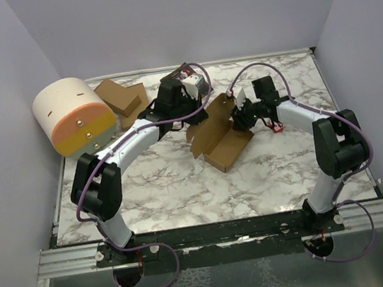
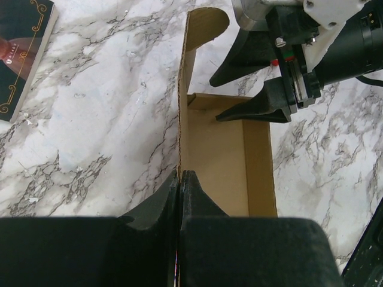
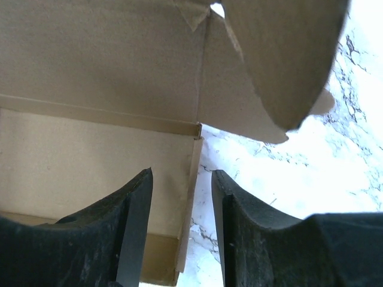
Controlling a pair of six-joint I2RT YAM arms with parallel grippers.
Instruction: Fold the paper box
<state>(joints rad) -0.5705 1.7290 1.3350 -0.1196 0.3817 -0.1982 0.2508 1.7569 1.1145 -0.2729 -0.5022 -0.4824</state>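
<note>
The paper box (image 1: 222, 146) lies half formed on the marble table, an open brown tray with one long wall standing up. My left gripper (image 1: 201, 118) is shut on the top edge of that upright wall (image 2: 181, 119), fingertips (image 2: 181, 174) pinched tight on the cardboard. My right gripper (image 1: 240, 117) is at the box's far end, seen with spread jaws in the left wrist view (image 2: 214, 100). In its own view the right gripper (image 3: 181, 174) stands open, astride the short end wall (image 3: 192, 197) without pressing it. A rounded flap (image 3: 281, 60) hangs above.
A cream and orange rounded object (image 1: 73, 116) sits at the back left, beside a stack of flat cardboard pieces (image 1: 122, 97). A dark book (image 2: 21, 48) lies left of the box. A small red thing (image 1: 275, 128) lies by the right gripper. Grey walls enclose the table.
</note>
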